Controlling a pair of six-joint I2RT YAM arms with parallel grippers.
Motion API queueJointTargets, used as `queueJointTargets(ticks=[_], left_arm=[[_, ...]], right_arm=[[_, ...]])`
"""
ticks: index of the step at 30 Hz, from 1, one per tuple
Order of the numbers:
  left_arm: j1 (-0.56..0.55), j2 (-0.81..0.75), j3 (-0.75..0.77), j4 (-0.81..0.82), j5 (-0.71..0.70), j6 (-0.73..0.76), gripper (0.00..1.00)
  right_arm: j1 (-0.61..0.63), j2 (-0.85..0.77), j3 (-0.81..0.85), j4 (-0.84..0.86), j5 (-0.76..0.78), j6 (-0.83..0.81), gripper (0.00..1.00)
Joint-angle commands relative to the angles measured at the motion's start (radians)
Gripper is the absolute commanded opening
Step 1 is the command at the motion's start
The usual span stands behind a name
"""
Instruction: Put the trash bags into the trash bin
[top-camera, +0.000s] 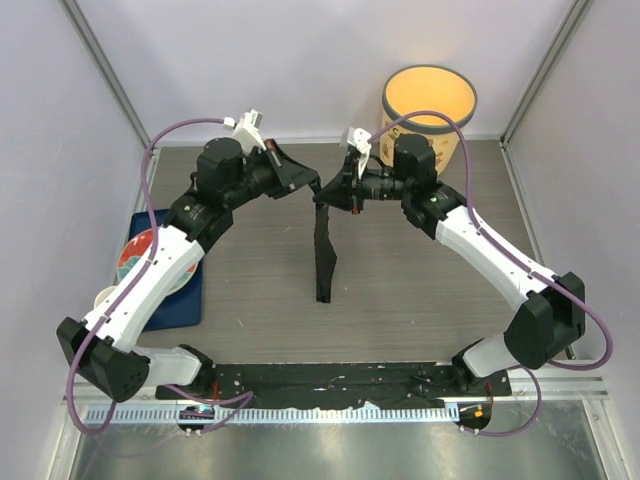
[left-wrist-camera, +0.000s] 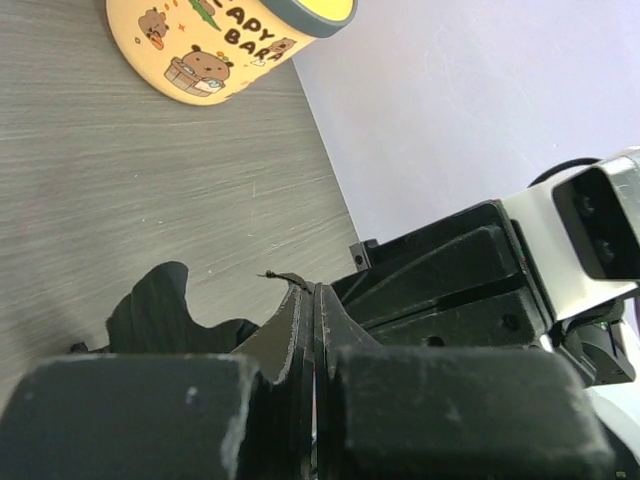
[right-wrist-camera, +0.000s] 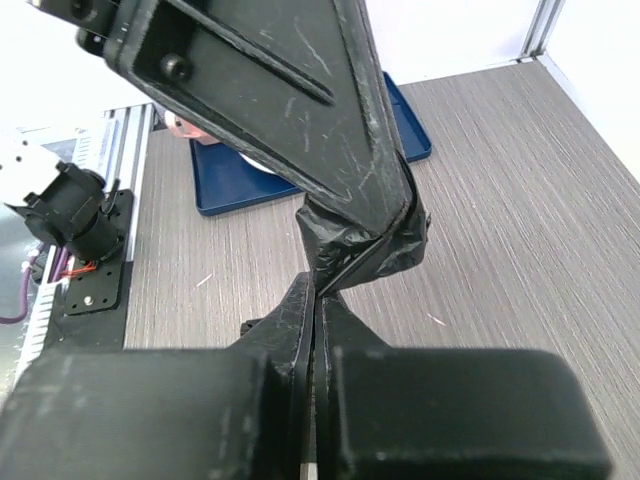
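between the two pairs of fingers: one bag, pinched twice, bin not yet reached

the step in hand looks like passing the trash bag (top-camera: 325, 255) from the left fingers to the right ones, on its way to the trash bin (top-camera: 430, 100), which stands upright beyond the right fingers, behind that wrist, with nothing black showing in its open mouth. to do it well, the right pinch should hold firm while the left lets go and backs away, so the thin film is neither stretched nor torn between them. the hanging tail should be lifted high enough to clear the dark rim before the right fingers let go. their letting go is best done only once the strip dangles inside the mouth; slack film could drape over the edge.

the left fingers (top-camera: 306, 184) are pressed fully together with no gap showing. the left wrist view shows black film squeezed in their seam and a crumpled lobe spilling out beside them. below both sets of tips the bag hangs as a narrow folded strip. whether its lower end touches the surface (top-camera: 250, 280) or hangs just above it cannot be told. right against the left tips, the right fingers (top-camera: 346, 190) are closed just as tight on the same bunched top edge of the bag.
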Motion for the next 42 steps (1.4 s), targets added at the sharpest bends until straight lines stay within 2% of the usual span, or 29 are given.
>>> queueJointTargets(ticks=[1,3,6,7,8,9,10,12,13,15,17,22,29,31,35,38,39,40,42], left_arm=[[0.006,-0.008,0.078,0.003,-0.041,0.091,0.00],[0.007,0.011,0.108,-0.036,-0.047,0.134,0.00],[0.064,0.005,0.117,0.004,0.117,0.249,0.01],[0.122,-0.004,0.099,0.022,0.306,0.276,0.12],[0.159,-0.020,0.076,0.056,0.403,0.300,0.18],[0.197,-0.055,0.044,0.181,0.500,0.288,0.24],[0.255,-0.078,-0.034,0.276,0.645,0.259,0.37],[0.279,-0.106,-0.087,0.381,0.723,0.211,0.45],[0.280,-0.116,-0.101,0.377,0.745,0.215,0.48],[0.274,-0.118,-0.124,0.464,0.824,0.180,0.49],[0.267,-0.130,-0.167,0.535,0.817,0.146,0.47],[0.205,-0.109,-0.155,0.556,0.766,0.137,0.44],[0.165,-0.077,-0.135,0.602,0.719,0.093,0.44],[0.156,-0.066,-0.127,0.610,0.720,0.084,0.42],[0.149,-0.052,-0.124,0.650,0.729,0.067,0.40],[0.144,-0.044,-0.131,0.668,0.746,0.057,0.24],[0.145,-0.041,-0.136,0.671,0.752,0.053,0.10],[0.145,-0.040,-0.138,0.672,0.757,0.048,0.03],[0.158,-0.044,-0.148,0.667,0.754,0.033,0.00]], right_arm=[[0.005,-0.072,0.010,-0.017,-0.085,0.041,0.01],[0.002,-0.084,0.003,0.027,-0.102,0.096,0.01],[-0.015,-0.086,-0.008,0.097,-0.152,0.278,0.01],[-0.035,-0.084,-0.014,0.174,-0.165,0.327,0.01],[-0.046,-0.081,-0.022,0.219,-0.186,0.389,0.01],[-0.055,-0.081,-0.034,0.291,-0.198,0.479,0.01],[-0.064,-0.080,-0.037,0.317,-0.212,0.518,0.01],[-0.066,-0.078,-0.034,0.336,-0.243,0.559,0.01],[-0.066,-0.080,-0.033,0.342,-0.252,0.567,0.01],[-0.066,-0.075,-0.037,0.388,-0.277,0.607,0.01],[-0.066,-0.069,-0.039,0.419,-0.293,0.662,0.01],[-0.058,-0.065,-0.045,0.506,-0.324,0.716,0.01],[-0.032,-0.074,-0.027,0.422,-0.330,0.627,0.01],[-0.022,-0.075,-0.013,0.353,-0.330,0.589,0.01],[-0.017,-0.075,-0.007,0.342,-0.326,0.580,0.01],[-0.017,-0.072,-0.001,0.341,-0.327,0.583,0.02],[-0.017,-0.071,0.002,0.341,-0.329,0.584,0.04],[-0.017,-0.071,0.004,0.341,-0.330,0.586,0.05],[-0.018,-0.072,0.009,0.333,-0.336,0.584,0.07]])
